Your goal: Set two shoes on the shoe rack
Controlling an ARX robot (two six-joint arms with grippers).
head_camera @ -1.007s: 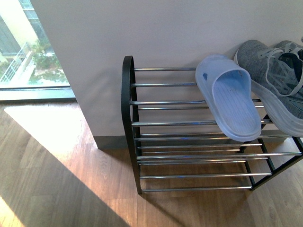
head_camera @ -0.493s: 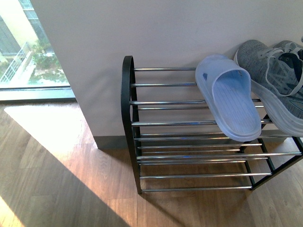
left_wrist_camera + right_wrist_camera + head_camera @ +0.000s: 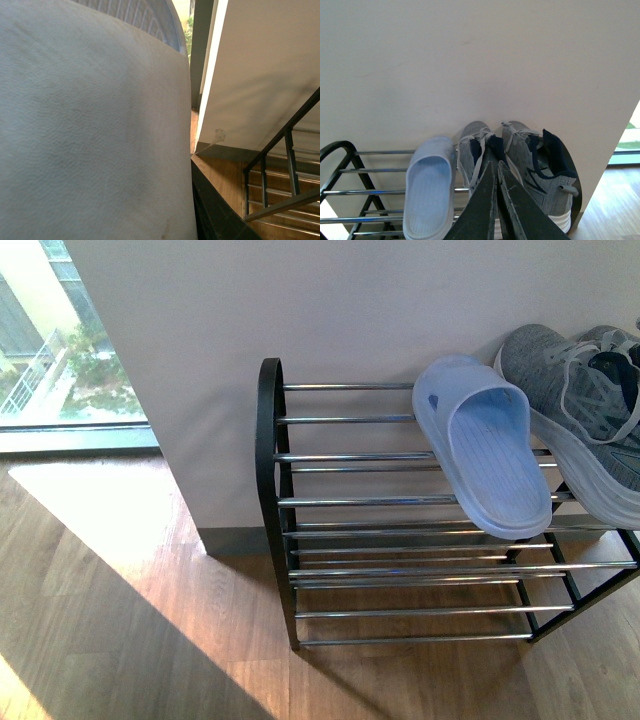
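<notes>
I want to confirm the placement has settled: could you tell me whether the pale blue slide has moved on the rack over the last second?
No. The pale blue slide sits at the same spot across the shoe rack bars.

Front view down onto shoe rack point(image 3: 400, 500), right wrist nearer, facing wall, left wrist mostly blocked

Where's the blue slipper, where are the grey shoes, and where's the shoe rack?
blue slide point(image 3: 487, 455), front view, on its ribbed footbed.
grey sneakers point(image 3: 547, 182), right wrist view, on the knit side of the right-hand sneaker.
shoe rack point(image 3: 268, 440), front view, on its black arched side frame.
</notes>
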